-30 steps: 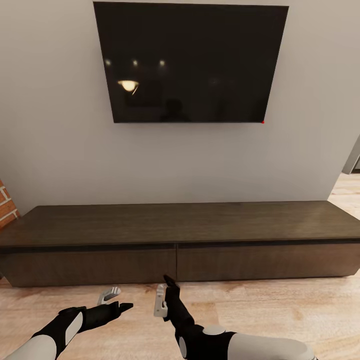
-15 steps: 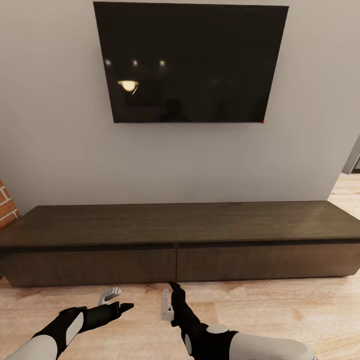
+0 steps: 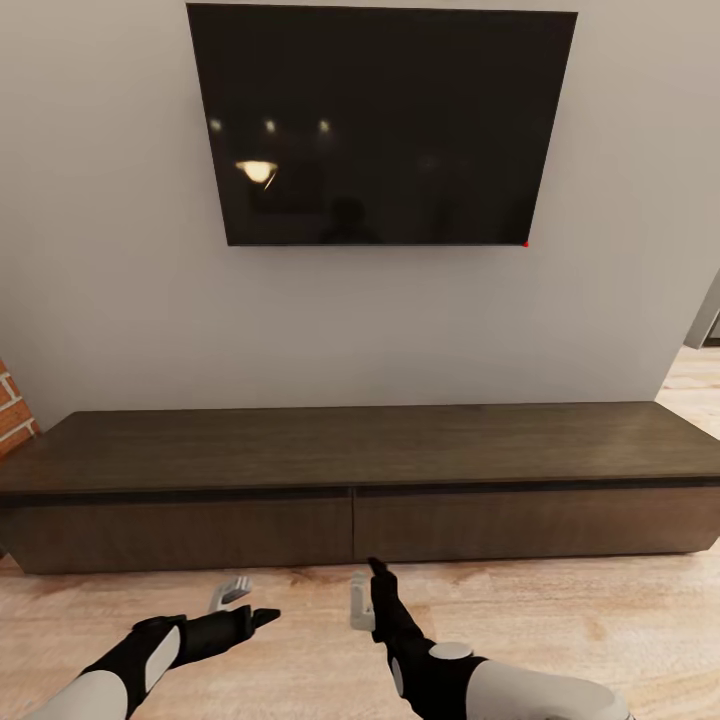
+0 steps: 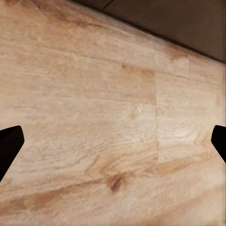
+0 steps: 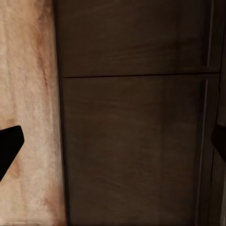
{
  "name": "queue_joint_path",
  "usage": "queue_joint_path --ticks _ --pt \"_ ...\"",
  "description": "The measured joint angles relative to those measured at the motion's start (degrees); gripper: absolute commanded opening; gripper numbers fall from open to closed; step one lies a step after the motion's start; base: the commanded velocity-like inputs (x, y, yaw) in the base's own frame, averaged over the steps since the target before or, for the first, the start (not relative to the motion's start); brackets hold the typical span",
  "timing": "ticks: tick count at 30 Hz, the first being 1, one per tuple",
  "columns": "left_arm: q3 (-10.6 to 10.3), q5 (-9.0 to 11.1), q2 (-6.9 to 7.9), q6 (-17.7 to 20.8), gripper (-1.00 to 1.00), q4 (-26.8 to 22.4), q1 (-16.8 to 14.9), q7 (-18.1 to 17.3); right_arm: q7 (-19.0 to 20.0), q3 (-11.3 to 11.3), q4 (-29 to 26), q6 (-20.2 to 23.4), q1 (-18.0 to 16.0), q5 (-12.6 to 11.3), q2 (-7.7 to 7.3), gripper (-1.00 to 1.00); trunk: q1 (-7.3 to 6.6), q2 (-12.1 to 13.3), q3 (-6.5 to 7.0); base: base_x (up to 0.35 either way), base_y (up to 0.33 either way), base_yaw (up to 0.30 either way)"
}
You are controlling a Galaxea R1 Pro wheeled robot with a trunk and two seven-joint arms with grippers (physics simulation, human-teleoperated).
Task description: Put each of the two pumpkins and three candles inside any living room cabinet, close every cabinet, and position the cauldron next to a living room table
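The cabinet [image 3: 350,500] lies straight ahead of the right gripper [image 3: 368,592], nearer than the left gripper [image 3: 245,605]; both spread wide, empty.

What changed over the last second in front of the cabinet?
Both tools drifted toward the robot's right: the right tool from the seam between the drawer fronts to before the right-hand one, the left tool slightly. Neither grasped anything. The cabinet stays closed, the TV unmoved.

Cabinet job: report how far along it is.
Done: nothing confirmable; both drawer fronts of the cabinet are shut. In hand: nothing; the left claw and right claw are open and empty, low before it. Left: stowing pumpkins and candles, placing the cauldron.
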Motion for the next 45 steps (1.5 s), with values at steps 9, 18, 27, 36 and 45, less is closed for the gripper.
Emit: queue_joint_path --ticks 9,18,27,36,45 --pt "0.0 0.2 -0.82 0.0 1.00 -0.2 0.0 -0.3 -0.7 0.1 0.6 0.0 0.0 0.1 0.00 1.00 0.00 0.0 0.00 0.000 0.000 0.000" --pt "0.1 0.3 -1.12 0.0 1.00 -0.5 0.0 -0.5 -0.8 0.2 0.7 0.0 0.0 0.1 0.00 1.00 0.00 0.0 0.00 0.000 0.000 0.000" --pt "0.4 0.3 -1.50 -0.1 1.00 -0.4 0.0 -0.5 -0.9 0.3 0.3 -0.2 0.0 0.2 0.00 1.00 0.00 0.0 0.00 0.000 0.000 0.000" --pt "0.3 0.2 -1.24 -0.2 1.00 -0.3 0.0 -0.3 -1.4 0.4 -0.8 -1.4 0.0 0.4 0.00 1.00 0.00 0.0 0.00 0.000 0.000 0.000" --pt "0.3 0.2 -1.58 -4.5 1.00 0.3 0.0 0.1 -2.0 0.0 -1.2 -1.5 0.0 0.2 0.00 1.00 0.00 0.0 0.00 0.000 0.000 0.000"
